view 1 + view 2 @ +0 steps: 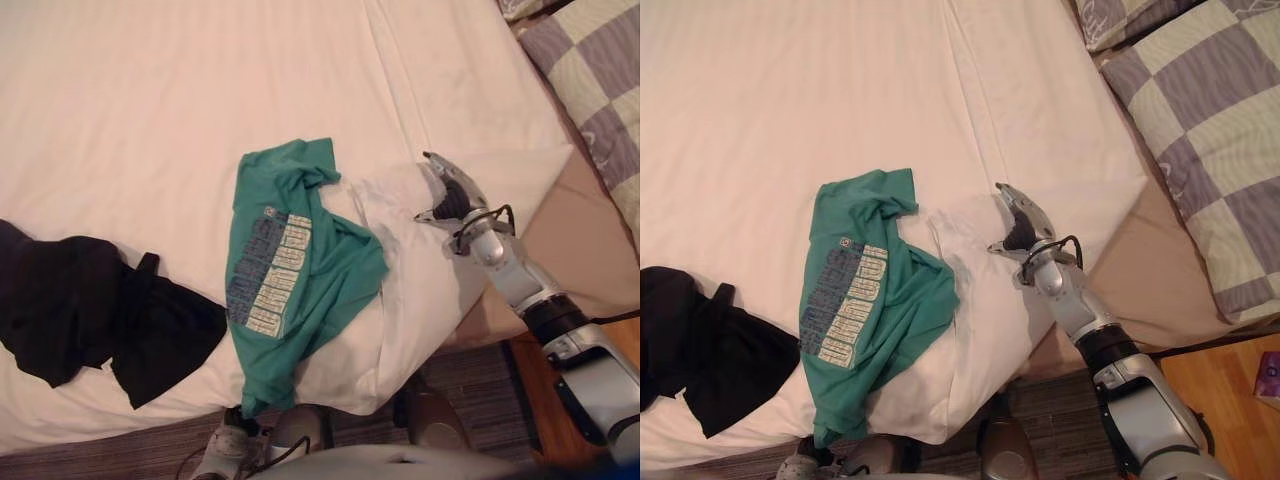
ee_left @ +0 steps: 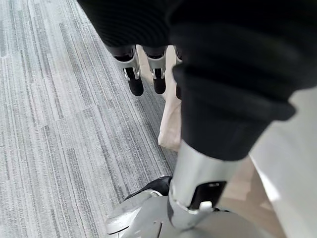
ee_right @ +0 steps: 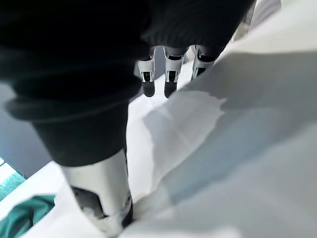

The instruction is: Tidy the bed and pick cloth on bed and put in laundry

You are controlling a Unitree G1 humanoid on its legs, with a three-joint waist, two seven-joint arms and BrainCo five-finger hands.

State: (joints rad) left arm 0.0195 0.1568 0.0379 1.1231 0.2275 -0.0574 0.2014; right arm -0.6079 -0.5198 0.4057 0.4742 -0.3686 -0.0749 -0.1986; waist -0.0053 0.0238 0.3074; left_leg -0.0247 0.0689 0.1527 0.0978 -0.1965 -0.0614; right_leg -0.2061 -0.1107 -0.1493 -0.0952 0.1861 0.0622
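Observation:
A green T-shirt point(image 1: 290, 270) with a printed front lies crumpled near the bed's front edge. A black garment point(image 1: 90, 310) is spread at the left of the white bed point(image 1: 150, 90). My right hand point(image 1: 450, 195) is moving just over the turned-back white cover point(image 1: 400, 260), just right of the T-shirt and apart from it. Its fingers point(image 3: 166, 74) are straight, with a fold of white cover beside them. My left hand point(image 2: 143, 74) hangs open over grey carpet point(image 2: 59, 124) by the side of the bed, holding nothing.
A purple-and-cream checked pillow point(image 1: 1200, 130) lies at the right of the bed, beside bare tan mattress point(image 1: 1160, 260). Wooden floor point(image 1: 1230, 390) with a small purple box point(image 1: 1270, 375) is at the far right. Carpet runs along the bed's front edge.

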